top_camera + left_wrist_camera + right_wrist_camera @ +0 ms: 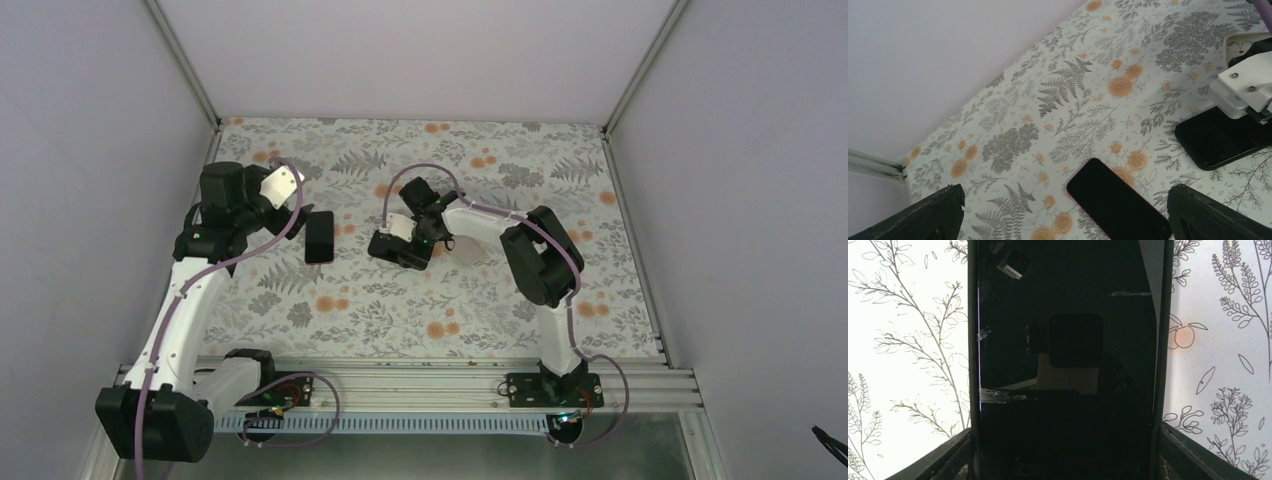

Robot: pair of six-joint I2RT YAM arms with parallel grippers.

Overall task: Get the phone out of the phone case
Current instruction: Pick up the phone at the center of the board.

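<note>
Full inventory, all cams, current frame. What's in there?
Table: 1, white with a grey fern and orange flower print, enclosure floor.
Phone: 1, glossy black with a darker rim, mid-table under the right arm; cased or not is unclear.
Flat slab: 1, black, left of centre; phone or case is unclear.
Walls: 3, pale lilac, on the left, back and right.
Rail: 1, silver, near edge.
Left gripper: 1, black fingers, open above the slab.
Right gripper: 1, black fingers flanking the phone; contact unclear.

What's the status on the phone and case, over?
Left gripper open, facing flat black phone. Right gripper straddling phone case, grip unclear. Nothing in the way.
</note>
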